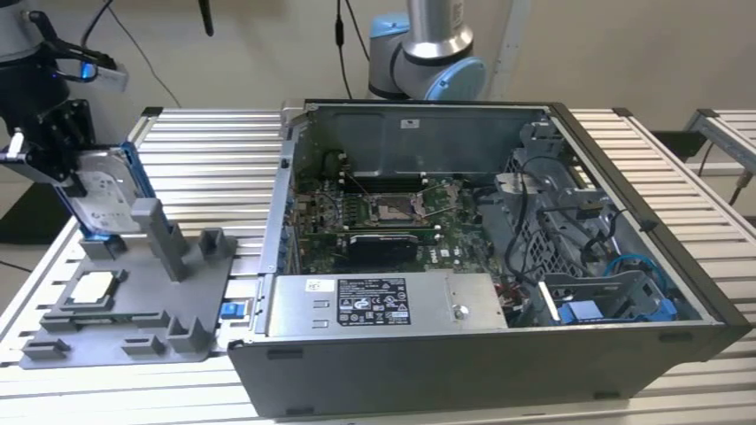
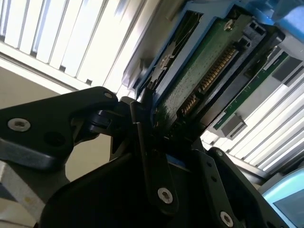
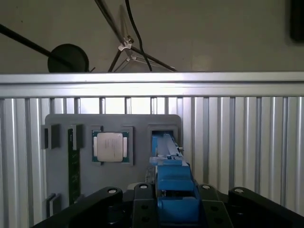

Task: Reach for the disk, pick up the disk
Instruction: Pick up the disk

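The disk [image 1: 109, 190], a silver hard drive in a bright blue bracket, stands on edge at the exterior view's left, over the grey fixture plate [image 1: 142, 310]. My gripper [image 1: 73, 177] is shut on it from above, with a black finger on either side. In the second wrist view the disk's green circuit-board side [image 2: 199, 71] runs away from one finger [image 2: 147, 142]. The first wrist view has its blue bracket edge [image 3: 173, 178] between the fingers, pointing at a blue-lined slot [image 3: 164, 137] in the plate. I cannot tell whether the disk's lower end still touches that slot.
A small square silver chip [image 3: 110, 147] sits in a pocket of the plate beside the slot, with a green strip [image 3: 73, 161] further along. An open computer case [image 1: 473, 248] stands in the middle of the slatted metal table [image 1: 212, 159]. The arm's base [image 1: 426, 53] is behind the case.
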Tool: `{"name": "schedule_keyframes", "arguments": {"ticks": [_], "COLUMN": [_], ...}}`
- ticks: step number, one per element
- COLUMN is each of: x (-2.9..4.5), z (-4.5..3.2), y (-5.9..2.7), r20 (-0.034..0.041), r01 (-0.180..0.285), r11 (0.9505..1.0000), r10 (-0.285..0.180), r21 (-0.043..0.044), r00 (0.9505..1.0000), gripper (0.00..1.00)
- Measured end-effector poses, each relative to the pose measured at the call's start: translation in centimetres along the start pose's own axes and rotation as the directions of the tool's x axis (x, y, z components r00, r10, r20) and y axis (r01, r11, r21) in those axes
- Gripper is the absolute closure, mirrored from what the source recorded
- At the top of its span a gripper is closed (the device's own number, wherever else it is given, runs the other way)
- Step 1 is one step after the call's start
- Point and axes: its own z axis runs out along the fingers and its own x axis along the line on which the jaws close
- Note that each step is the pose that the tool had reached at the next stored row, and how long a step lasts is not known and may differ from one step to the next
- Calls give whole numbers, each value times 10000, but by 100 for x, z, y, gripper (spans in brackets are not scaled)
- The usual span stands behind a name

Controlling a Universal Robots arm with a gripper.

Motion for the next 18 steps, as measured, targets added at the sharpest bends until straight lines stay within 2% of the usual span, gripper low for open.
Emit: {"name": "schedule_keyframes", "arguments": {"ticks": [18], "x": [4], "z": [-344], "y": [10], "r20": [0], "r01": [0], "r11": [10000], "r10": [0], "r21": [0], "r00": [10000], "gripper": [100]}}
